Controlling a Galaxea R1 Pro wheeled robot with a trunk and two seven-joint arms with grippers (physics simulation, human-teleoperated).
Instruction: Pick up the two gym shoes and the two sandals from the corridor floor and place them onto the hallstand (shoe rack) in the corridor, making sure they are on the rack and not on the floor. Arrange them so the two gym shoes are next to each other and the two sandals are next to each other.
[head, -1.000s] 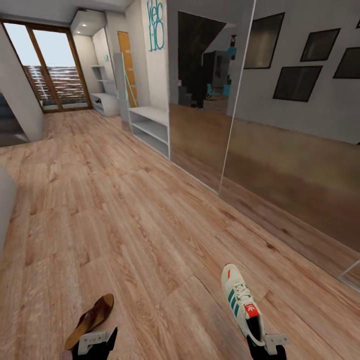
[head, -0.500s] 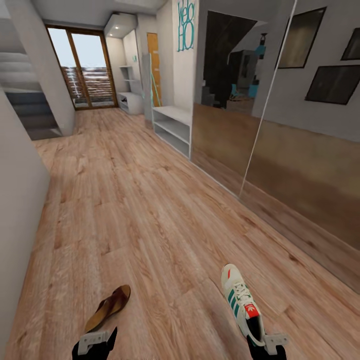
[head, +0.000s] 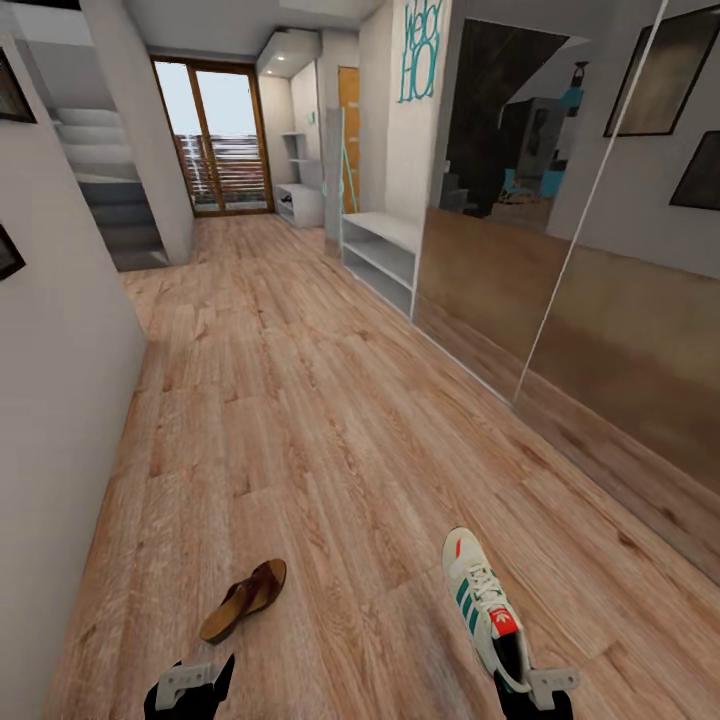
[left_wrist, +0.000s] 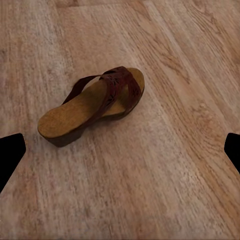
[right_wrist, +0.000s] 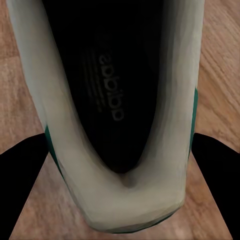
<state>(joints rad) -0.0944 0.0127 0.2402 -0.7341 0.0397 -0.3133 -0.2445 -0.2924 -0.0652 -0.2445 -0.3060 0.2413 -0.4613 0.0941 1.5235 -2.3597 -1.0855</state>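
Right gripper (head: 528, 690) clamped on heel of gym shoe (head: 482, 604), toe pointing down the corridor. Left gripper (head: 190, 685) spread apart, empty, just behind sandal (head: 244, 599) lying flat on corridor floor (head: 300, 420). Mirrored wall (head: 560, 260) right of shoe. Long white bench (head: 380, 258) beyond it; hallstand (head: 302, 196) farther, beside glass door (head: 215, 140). Stairs (head: 110, 210) left.
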